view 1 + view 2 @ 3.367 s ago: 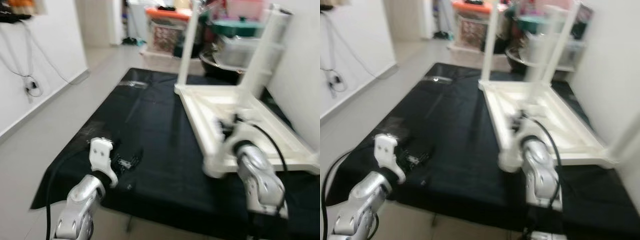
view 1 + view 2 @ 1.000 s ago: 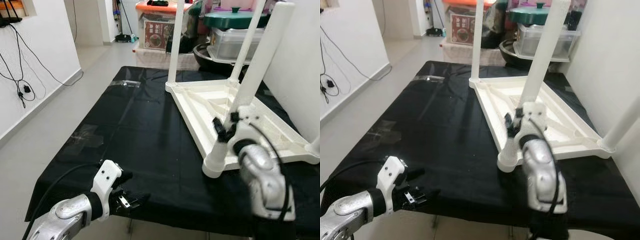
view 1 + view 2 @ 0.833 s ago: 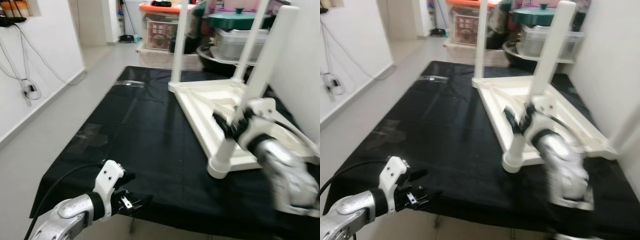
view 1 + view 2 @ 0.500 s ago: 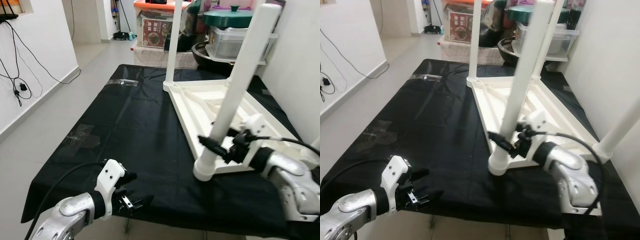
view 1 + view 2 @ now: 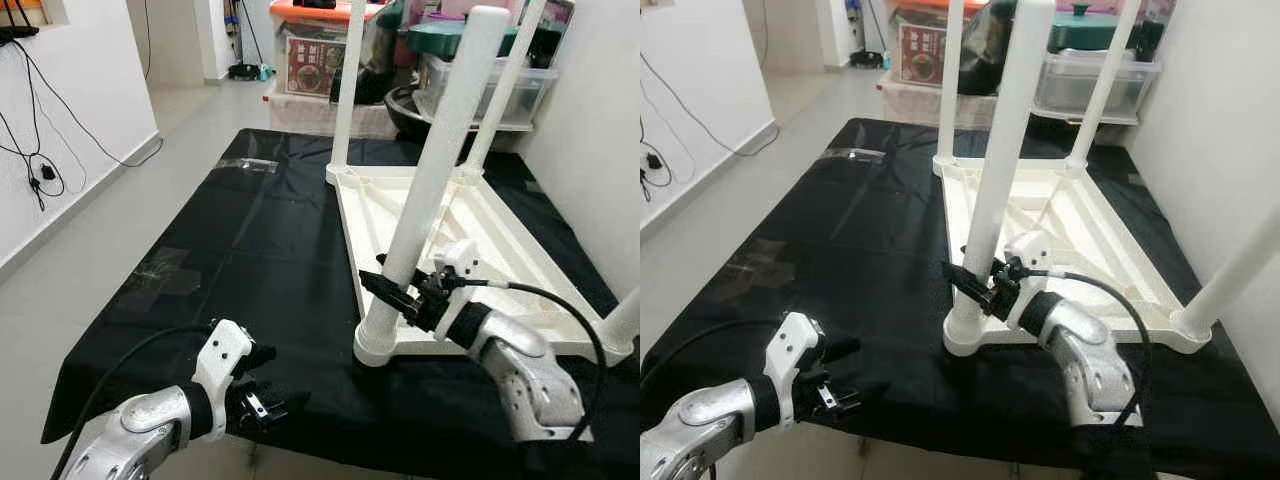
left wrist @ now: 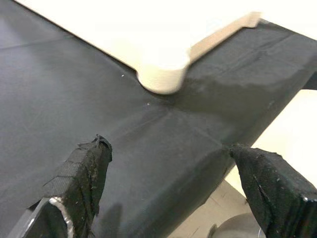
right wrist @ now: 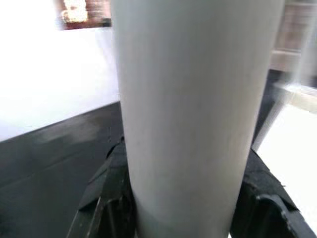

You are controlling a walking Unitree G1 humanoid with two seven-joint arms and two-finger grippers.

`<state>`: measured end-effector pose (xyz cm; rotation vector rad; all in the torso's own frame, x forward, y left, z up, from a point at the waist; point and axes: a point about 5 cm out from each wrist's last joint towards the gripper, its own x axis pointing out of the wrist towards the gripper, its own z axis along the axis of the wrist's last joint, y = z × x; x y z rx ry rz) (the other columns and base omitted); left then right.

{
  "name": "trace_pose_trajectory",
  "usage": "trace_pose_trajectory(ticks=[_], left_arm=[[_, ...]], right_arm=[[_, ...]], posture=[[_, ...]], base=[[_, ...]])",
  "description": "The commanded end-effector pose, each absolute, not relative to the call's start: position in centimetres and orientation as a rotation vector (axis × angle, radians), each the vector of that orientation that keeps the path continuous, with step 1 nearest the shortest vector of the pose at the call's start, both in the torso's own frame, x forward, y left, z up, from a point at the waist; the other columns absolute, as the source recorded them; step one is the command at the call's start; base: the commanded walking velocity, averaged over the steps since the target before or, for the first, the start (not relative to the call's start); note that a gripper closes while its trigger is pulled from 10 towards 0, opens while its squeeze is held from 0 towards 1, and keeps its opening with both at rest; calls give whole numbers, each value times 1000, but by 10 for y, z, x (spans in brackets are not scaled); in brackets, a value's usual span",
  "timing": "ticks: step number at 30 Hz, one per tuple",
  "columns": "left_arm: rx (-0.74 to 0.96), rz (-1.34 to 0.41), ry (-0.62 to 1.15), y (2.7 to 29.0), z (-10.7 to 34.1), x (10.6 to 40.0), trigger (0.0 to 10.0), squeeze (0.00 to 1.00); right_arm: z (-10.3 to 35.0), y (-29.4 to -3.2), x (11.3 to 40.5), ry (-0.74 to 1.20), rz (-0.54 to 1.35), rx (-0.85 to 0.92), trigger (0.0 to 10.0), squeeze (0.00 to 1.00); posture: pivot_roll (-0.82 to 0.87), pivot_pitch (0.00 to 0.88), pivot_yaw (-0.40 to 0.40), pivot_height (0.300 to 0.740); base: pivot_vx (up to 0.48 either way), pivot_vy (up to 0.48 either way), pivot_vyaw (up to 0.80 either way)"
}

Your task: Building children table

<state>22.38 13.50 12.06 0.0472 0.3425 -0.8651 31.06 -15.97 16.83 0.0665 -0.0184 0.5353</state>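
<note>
Black cloth-covered work surface (image 5: 250,250), right gripper (image 5: 975,283) clamped around near white leg (image 5: 425,190) of upturned children's table (image 5: 500,250), near its corner socket, left gripper (image 5: 265,405) spread wide at cloth's front edge, bare floor (image 5: 90,250) alongside.

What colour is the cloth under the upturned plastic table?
Black: the black cloth under the white upturned plastic table shows best in the left eye view.
</note>
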Motion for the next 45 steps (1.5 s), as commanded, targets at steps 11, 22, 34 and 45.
trace_pose_trajectory(ticks=[11,22,34,45], left_arm=[[43,-887,383,132,111,219,10000,0],[53,-885,378,135,110,223,10000,0],[71,-878,367,133,108,225,10000,0],[73,-901,376,129,106,225,10000,0]], right_arm=[[144,-176,270,141,-114,65,10000,1000],[230,-148,293,-168,535,166,10000,0],[216,-123,293,-135,960,53,0,0],[140,-165,312,252,133,13,0,0]], posture=[[83,0,-55,740],[93,0,-72,740],[130,0,-104,740],[90,0,-80,740]], base=[[0,0,0],[0,0,0],[0,0,0],[0,0,0]])
